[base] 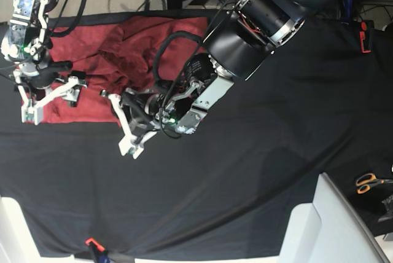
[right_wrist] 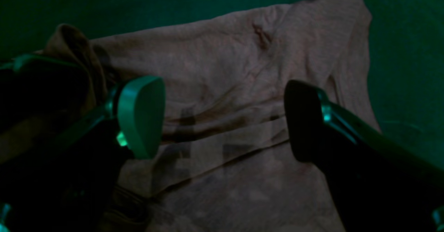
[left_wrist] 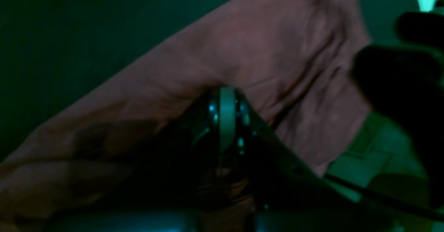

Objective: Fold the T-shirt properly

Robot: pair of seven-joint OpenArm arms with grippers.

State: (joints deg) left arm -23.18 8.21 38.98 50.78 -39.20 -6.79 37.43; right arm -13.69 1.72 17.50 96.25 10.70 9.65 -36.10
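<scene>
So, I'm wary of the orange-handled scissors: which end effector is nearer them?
Left. The left end effector is mid-table by the T-shirt's edge, far from the scissors; the right end effector is farther still, across the T-shirt.

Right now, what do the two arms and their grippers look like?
Both arms are black. The left arm is thick and cylindrical with a silver ring and looping black cables. The left gripper and right gripper have white finger frames; the wrist views show smooth rounded pads.

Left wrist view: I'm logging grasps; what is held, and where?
Cannot be told: the left end effector is shut against the T-shirt, but no pinched cloth shows; the right end effector is open, empty.
</scene>
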